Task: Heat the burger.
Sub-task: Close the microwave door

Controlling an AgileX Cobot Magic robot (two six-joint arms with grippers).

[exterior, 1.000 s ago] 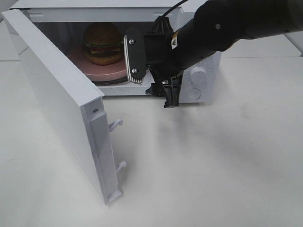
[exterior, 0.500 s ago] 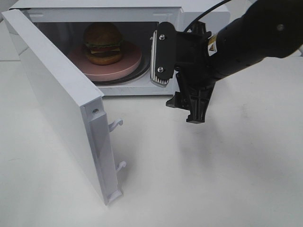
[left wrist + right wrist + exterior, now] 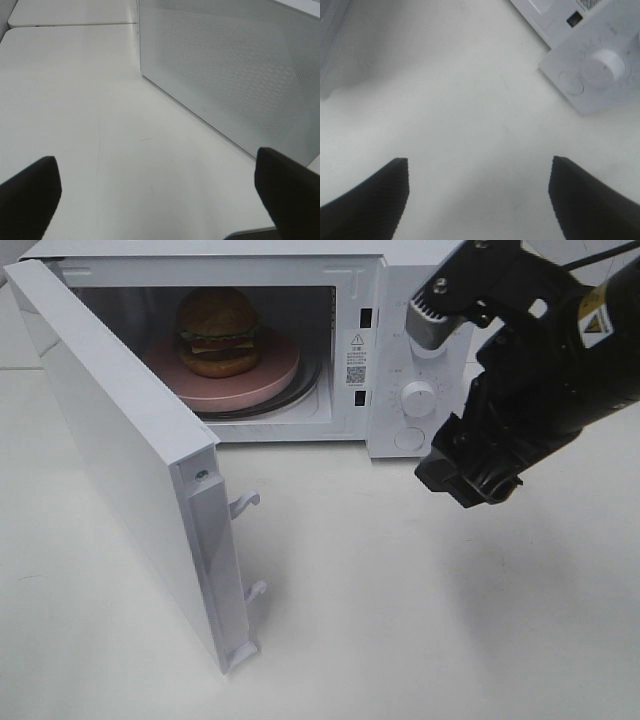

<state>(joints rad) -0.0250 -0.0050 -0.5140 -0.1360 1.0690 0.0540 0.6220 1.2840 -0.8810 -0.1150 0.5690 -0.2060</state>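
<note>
While our right pincer [image 3: 477, 167] hangs spread wide with nothing between its fingers, it sits over the table [image 3: 400, 620] in front of the microwave's [image 3: 395, 300] knobs. Our left pincer [image 3: 155, 160] is likewise spread and empty, near a perforated panel [image 3: 240, 75] of the microwave. We see the burger [image 3: 217, 332] on a pink plate [image 3: 275, 375] inside the cavity, with the door [image 3: 120, 460] swung open. The tabletop is matte white with faint scuffs, and a seam [image 3: 75, 24] joins it to another white top.
</note>
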